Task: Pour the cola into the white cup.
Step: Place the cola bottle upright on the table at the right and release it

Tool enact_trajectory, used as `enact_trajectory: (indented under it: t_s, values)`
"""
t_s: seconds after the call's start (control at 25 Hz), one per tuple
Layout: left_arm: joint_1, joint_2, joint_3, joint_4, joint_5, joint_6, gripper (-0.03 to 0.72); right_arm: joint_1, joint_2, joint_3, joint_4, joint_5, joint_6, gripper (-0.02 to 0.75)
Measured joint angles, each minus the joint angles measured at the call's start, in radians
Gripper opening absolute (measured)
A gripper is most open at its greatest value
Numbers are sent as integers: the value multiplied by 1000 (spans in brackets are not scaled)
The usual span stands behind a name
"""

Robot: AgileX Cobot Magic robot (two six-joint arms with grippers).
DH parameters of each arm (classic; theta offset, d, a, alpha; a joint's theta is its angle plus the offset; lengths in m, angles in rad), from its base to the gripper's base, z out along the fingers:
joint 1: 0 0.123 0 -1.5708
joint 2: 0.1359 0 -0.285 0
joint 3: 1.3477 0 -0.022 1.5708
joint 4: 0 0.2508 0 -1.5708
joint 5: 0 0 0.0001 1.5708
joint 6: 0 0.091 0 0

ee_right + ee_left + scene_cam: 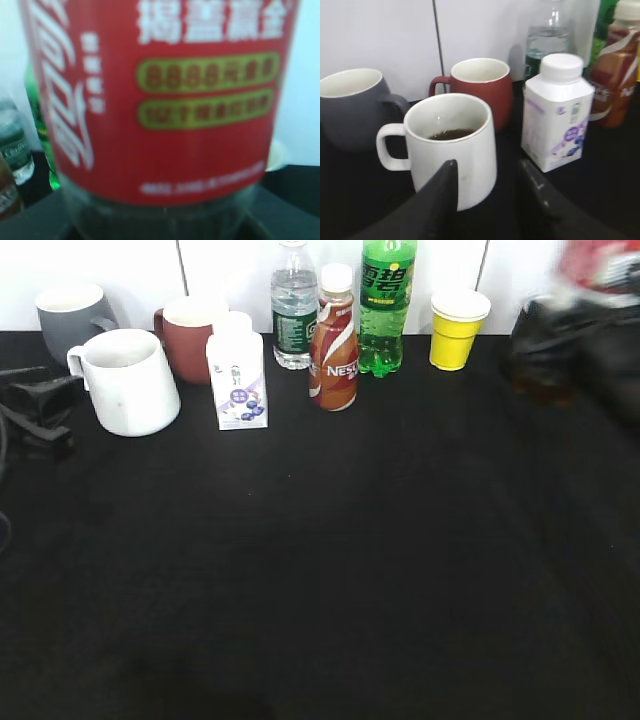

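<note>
Dark drink inside white cup (451, 150) only from spread left hand (487, 192); cola (160, 100) filling right wrist view, grip untellable.

- The black bench (330, 570) carries a row of things along its far edge.
- Just ahead of the left pincer (487, 192): a large white ceramic mug (452, 147) holding dark liquid.
- Beyond it: a grey mug (352, 107) and a dark red mug (482, 85).
- Right of the pincer: a white carton with purple print (557, 112), a brown Nestle bottle (335, 340), a clear water bottle (294, 310), a green soda bottle (383, 310), a yellow paper cup (456, 330).
</note>
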Motion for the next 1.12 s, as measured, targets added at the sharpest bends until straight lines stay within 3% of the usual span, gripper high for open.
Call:
enact_trajectory:
  t_s: [0.24, 0.48, 0.76, 0.92, 1.12]
  values:
    - [-11, -172, 1, 0, 146, -3, 294, -2, 344, -224, -12, -53, 20, 384]
    - [-11, -173, 1, 0, 152, -3, 294, -67, 378, -263, -56, -72, 33, 384]
    - [-11, -173, 1, 0, 153, -3, 294, -71, 411, -301, -113, -89, 36, 391]
    - [-11, -173, 1, 0, 153, -3, 294, -71, 411, -291, -112, -71, 36, 584]
    - [-11, -173, 1, 0, 153, -3, 294, -71, 336, -139, -110, -67, 37, 599]
